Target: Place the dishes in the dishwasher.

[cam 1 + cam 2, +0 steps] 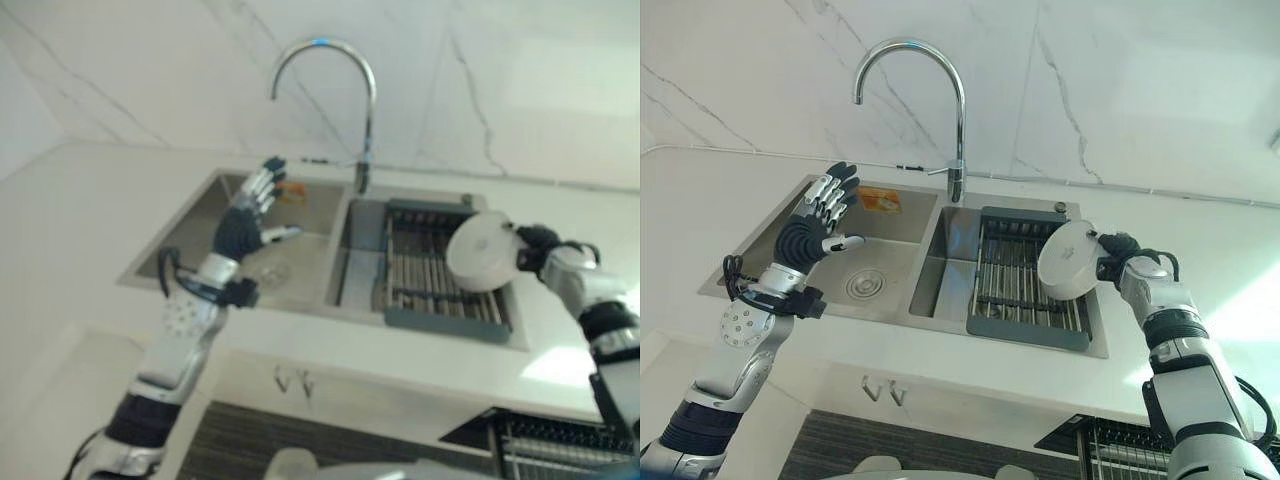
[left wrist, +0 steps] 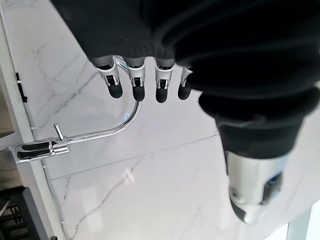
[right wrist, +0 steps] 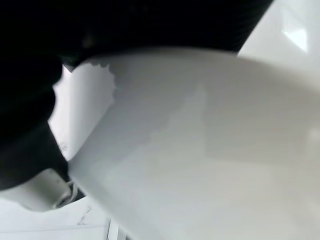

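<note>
Head views: the right hand [image 1: 1120,258] is gripping a white bowl [image 1: 1070,260] at its rim, tilted on edge above the sink rack [image 1: 1025,290]. The dishwasher rack [image 1: 1120,450] is sitting below, on the right arm's side. Left wrist view: the left hand [image 2: 145,80] is hanging spread and empty, facing the tap [image 2: 90,135]. Right wrist view: bowl [image 3: 210,150] is pressing close against the palm.

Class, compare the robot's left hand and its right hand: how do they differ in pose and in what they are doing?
The left hand is empty, while the right hand grips a white dish.
The left hand's fingers are straight and spread; the right hand is closed on the dish's edge.
The left hand is raised over the bare left basin; the right hand is over the basin with the drying rack.
Both wear dark ribbed covers.
</note>
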Motion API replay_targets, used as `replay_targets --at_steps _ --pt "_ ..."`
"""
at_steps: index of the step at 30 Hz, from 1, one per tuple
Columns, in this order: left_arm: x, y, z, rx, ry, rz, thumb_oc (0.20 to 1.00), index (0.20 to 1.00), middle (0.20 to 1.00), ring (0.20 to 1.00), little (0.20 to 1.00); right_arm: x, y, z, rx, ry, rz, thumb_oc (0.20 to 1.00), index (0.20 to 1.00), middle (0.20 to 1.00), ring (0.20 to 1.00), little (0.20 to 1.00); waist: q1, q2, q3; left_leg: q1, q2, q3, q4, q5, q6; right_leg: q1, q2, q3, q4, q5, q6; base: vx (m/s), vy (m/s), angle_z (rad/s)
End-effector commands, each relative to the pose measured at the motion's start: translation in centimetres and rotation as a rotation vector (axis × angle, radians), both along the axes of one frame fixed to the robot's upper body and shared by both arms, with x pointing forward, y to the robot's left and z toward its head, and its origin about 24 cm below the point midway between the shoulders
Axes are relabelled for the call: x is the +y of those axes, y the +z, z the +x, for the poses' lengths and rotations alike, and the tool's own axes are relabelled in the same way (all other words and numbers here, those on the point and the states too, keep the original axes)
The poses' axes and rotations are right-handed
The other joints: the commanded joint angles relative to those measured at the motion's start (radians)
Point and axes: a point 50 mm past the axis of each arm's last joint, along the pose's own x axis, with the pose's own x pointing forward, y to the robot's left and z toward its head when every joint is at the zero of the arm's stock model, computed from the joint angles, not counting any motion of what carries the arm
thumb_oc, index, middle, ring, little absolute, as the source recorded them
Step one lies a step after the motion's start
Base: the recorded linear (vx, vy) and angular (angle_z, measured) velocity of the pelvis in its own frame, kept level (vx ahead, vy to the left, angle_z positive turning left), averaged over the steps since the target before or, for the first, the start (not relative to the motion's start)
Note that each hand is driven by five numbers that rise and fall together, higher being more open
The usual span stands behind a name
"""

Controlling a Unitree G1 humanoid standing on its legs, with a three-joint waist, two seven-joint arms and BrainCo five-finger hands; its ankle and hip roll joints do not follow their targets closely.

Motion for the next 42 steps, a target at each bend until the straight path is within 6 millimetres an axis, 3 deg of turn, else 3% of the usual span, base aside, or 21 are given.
replay_targets --at_steps 1,14,20,26,29,31,32,35,37,40,42 --pt "-0.1 2.6 -0.2 -0.124 -0.034 -0.04 1.0 1.0 1.0 1.0 1.0 1.2 2.1 0.9 -0.153 0.016 0.041 0.2 0.2 0.2 0.2 0.2 0.017 -0.014 0.0 -0.043 0.019 0.033 0.086 -0.091 -0.007 0.033 -0.034 -0.014 0.0 -0.065 0.049 0.0 0.0 0.0" --pt "0.8 2.0 -1.1 -0.128 -0.001 -0.039 1.0 1.0 1.0 1.0 1.0 4.2 7.3 -0.7 -0.559 0.048 0.227 0.2 0.2 0.2 0.2 0.2 -0.028 -0.013 0.006 -0.037 0.022 0.043 0.086 -0.097 -0.001 0.019 -0.02 0.015 0.0 -0.064 0.047 0.0 -0.002 0.0" --pt "1.2 1.8 -1.5 -0.122 0.014 -0.039 1.0 1.0 1.0 1.0 1.0 5.0 8.4 -2.6 -0.723 0.012 0.379 0.2 0.2 0.2 0.2 0.2 -0.051 -0.009 0.008 -0.033 0.03 0.051 0.086 -0.098 0.0 0.01 -0.008 0.033 0.0 -0.064 0.046 0.01 -0.058 -0.07" --pt "1.6 0.9 -2.3 -0.105 0.044 -0.046 1.0 1.0 1.0 1.0 1.0 4.9 8.2 -5.1 -0.829 -0.036 0.475 0.2 0.2 0.2 0.2 0.2 -0.083 0.001 0.008 -0.027 0.057 0.083 0.086 -0.084 -0.007 -0.004 0.018 0.055 0.0 -0.063 0.038 0.02 -0.06 -0.08" --pt "1.9 0.9 -2.9 -0.137 0.068 -0.077 1.0 1.0 1.0 1.0 1.0 4.8 8.0 -6.9 -0.878 -0.031 0.499 0.2 0.2 0.2 0.2 0.2 -0.096 0.0 0.008 -0.019 0.022 0.028 0.086 -0.079 -0.006 -0.023 0.028 0.107 0.0 -0.052 0.039 -0.09 0.092 -0.21" --pt "2.1 1.1 -3.1 -0.158 0.088 -0.076 1.0 1.0 1.0 1.0 1.0 4.8 8.3 -7.1 -0.903 -0.029 0.514 0.2 0.2 0.2 0.2 0.2 -0.094 -0.014 0.016 0.015 -0.023 0.006 0.086 -0.063 -0.003 -0.029 0.025 0.143 0.0 -0.041 0.034 -0.1 0.141 -0.27" --pt "2.0 1.5 -3.1 -0.181 0.099 -0.071 1.0 1.0 1.0 1.0 1.0 4.6 8.7 -7.3 -0.93 -0.046 0.507 0.2 0.2 0.2 0.2 0.2 -0.083 -0.028 0.032 0.022 -0.067 -0.025 0.086 -0.042 0.003 -0.031 0.017 0.168 0.0 -0.024 0.036 -0.15 0.187 -0.38" --pt "1.6 2.2 -2.7 -0.229 0.098 -0.035 1.0 1.0 1.0 1.0 1.0 4.6 9.0 -8.0 -0.998 -0.075 0.508 0.2 0.2 0.2 0.2 0.2 -0.116 -0.015 0.055 0.01 -0.061 0.015 0.086 -0.102 0.023 -0.067 -0.014 0.163 0.0 0.022 0.066 -0.25 0.332 -0.69" --pt "1.6 3.3 -2.5 -0.259 0.061 -0.016 1.0 1.0 1.0 1.0 1.0 4.2 9.6 -9.6 -1.083 -0.131 0.51 0.2 0.2 0.2 0.2 0.2 -0.162 -0.011 0.066 0.013 -0.075 0.024 0.086 -0.152 0.036 -0.148 -0.082 0.167 0.0 0.105 0.12 -0.26 0.406 -0.01" --pt "1.3 3.7 -2.9 -0.266 0.032 -0.001 1.0 1.0 1.0 1.0 1.0 3.7 9.9 -11.0 -1.122 -0.184 0.467 0.2 0.2 0.2 0.2 0.2 -0.184 -0.015 0.066 0.007 -0.129 -0.005 0.086 -0.179 0.052 -0.191 -0.112 0.187 0.0 0.159 0.129 -0.1 0.342 0.23" --pt "1.1 3.8 -3.1 -0.274 0.026 0.022 1.0 1.0 1.0 1.0 1.0 3.5 10.1 -11.3 -1.128 -0.2 0.454 0.2 0.2 0.2 0.2 0.2 -0.187 -0.018 0.069 0.006 -0.136 0.003 0.086 -0.183 0.057 -0.206 -0.119 0.166 0.0 0.184 0.134 -0.12 0.248 -0.26"
